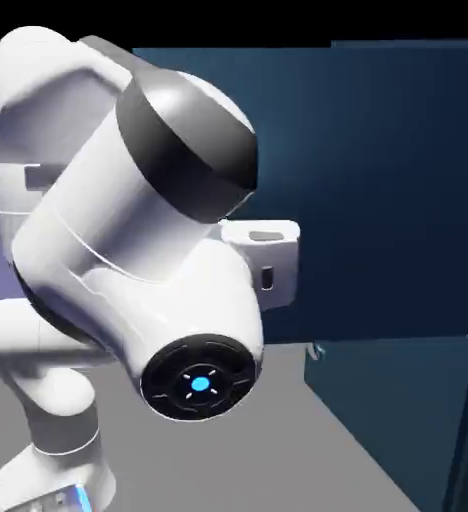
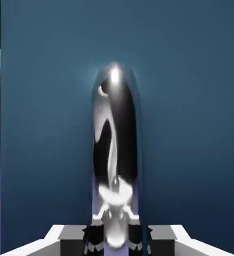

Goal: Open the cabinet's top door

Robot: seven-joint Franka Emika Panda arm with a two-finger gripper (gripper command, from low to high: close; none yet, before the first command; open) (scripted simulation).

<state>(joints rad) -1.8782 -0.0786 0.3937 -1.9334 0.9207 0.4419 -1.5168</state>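
While the gripper (image 2: 114, 239) pinched the top door's handle (image 2: 115, 145), you had the cabinet (image 1: 378, 190) ahead.
You did best pulling along the door's arc (hand hidden outside), keeping the top door (image 2: 189, 125) square.

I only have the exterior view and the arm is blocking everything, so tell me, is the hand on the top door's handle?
Observer: Yes. In the hand view the hand is shut on the handle, which fills the gap between its fingers.
Operator: Which way does the handle run there?
Observer: Straight up the picture from between the fingers, a shiny metal bar against the blue top door.
Operator: Anything else near it?
Observer: No, only flat door panel on both sides of the handle, up to the door's edge at the far left.
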